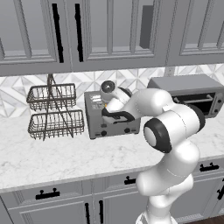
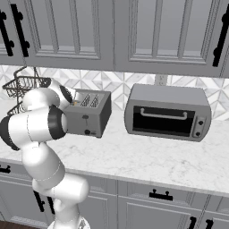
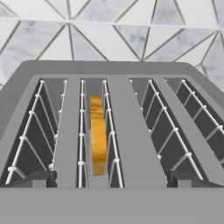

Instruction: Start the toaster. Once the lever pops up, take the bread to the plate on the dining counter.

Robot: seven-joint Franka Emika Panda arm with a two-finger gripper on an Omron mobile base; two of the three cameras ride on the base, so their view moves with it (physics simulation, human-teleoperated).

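The white arm is bent over the marble counter [image 1: 52, 153], its hand right above the boxy grey metal four-slot toaster [image 2: 89, 117]. From the hand camera we look straight down into the slots, and there is the thin golden-orange slice of bread [image 3: 98, 142], standing on edge in the second slot from the left, sunk between the white wire guides. The other slots are bare wire and grey wall. The gripper [image 3: 112, 179] has its two dark fingertips [image 3: 37, 178] spread wide, one near each lower corner of that view, well apart and holding nothing. They sit over the toaster's near edge; whether they touch the metal I cannot tell. From the left base camera the toaster's front shows its black knobs low down, partly behind the wrist. To its left stands a two-tier dark wire basket [image 1: 54, 111]. On the other side sits the wider grey toaster oven with a dark glass door [image 2: 167, 112], just beside the toaster but apart from it.
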